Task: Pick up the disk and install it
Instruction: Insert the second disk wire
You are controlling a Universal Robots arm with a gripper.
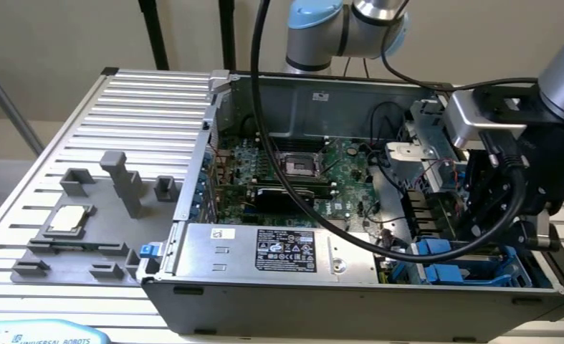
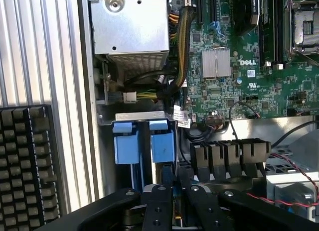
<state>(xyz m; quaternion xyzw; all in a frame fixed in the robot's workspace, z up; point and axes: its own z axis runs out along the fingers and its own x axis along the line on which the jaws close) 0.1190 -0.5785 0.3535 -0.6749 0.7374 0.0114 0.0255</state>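
The disk [image 2: 162, 146] stands on edge in the drive bay, its blue frame upright just beside a second blue frame [image 2: 125, 144], both tucked under a small metal bracket [image 2: 137, 116]. In the exterior view that bay is at the near right corner of the open computer case [image 1: 262, 304], with the arm's black head hanging right over it. The gripper [image 2: 174, 183] has its two black fingers [image 2: 157, 206] drawn in narrow on the end of the disk's frame, so I read it as clamped on the disk rather than open, though the contact itself is half hidden behind the fingers. Now the risks. The slot is tight, and if the disk goes in tilted its frame could jam against the neighbouring frame or the bracket instead of sliding home. A thin grip on one end could let it twist or slip under a push. Just beside the fingers sits a row of black plugs [image 2: 229, 154], and a bundle of cables [image 2: 182, 37] runs down from the silver box [image 2: 132, 22] toward the bay. Thin red wires [image 2: 294, 166] lie near too, so a wide finger or the wrist could snag one. The green circuit board [image 2: 239, 66] lies beyond, open to any stray knock.
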